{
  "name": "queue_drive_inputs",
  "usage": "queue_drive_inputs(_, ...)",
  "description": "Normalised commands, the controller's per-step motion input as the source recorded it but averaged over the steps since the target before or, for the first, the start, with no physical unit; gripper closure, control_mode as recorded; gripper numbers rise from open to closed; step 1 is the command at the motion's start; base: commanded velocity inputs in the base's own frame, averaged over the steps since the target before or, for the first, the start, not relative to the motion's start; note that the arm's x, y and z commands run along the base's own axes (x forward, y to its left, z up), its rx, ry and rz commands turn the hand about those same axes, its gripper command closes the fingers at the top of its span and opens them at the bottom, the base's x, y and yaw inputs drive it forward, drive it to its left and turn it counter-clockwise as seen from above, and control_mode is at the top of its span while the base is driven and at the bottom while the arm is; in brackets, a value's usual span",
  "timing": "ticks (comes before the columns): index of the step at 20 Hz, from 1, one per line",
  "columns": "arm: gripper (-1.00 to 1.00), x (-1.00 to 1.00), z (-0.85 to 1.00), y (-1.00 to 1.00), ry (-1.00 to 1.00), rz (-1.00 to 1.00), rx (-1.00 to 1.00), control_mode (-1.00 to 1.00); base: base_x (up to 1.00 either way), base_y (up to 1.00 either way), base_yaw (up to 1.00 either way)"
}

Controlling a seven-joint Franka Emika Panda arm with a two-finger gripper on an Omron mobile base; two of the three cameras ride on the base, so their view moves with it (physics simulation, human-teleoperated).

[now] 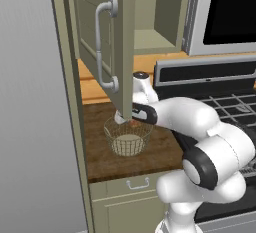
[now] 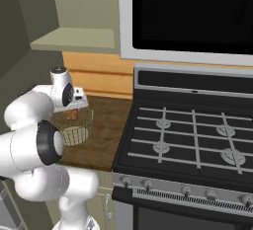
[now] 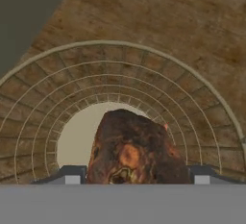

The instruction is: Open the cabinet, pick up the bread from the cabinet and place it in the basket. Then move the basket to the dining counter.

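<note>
A rendered home kitchen is showing here. A black gas stove with grid grates and a row of front knobs is sitting at four o'clock in the right base view, and a microwave with a dark window is hanging above it at twelve o'clock. A wood-grain worktop is lying beside the stove over an olive drawer unit with a small handle. At eleven o'clock in the left base view, an olive wall cabinet with a curved silver bar handle is standing open, showing a bare shelf.
</note>
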Motion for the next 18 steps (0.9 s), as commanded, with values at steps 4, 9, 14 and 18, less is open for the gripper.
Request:
queue_drive_inputs(4,1.0,0.28,-0.64,0.01,0.04,0.0,-0.05,-1.0,0.0,0.0,0.0)
queue_drive_inputs(9,1.0,0.16,-0.49,0.0,0.0,0.01,0.0,-1.0,0.0,0.0,0.0)
queue_drive_inputs(14,1.0,0.05,-0.47,0.0,0.0,0.0,0.0,-1.0,0.0,0.0,0.0)
queue_drive_inputs(18,-1.0,0.15,-0.17,0.0,0.0,0.0,0.0,-1.0,0.0,0.0,0.0)
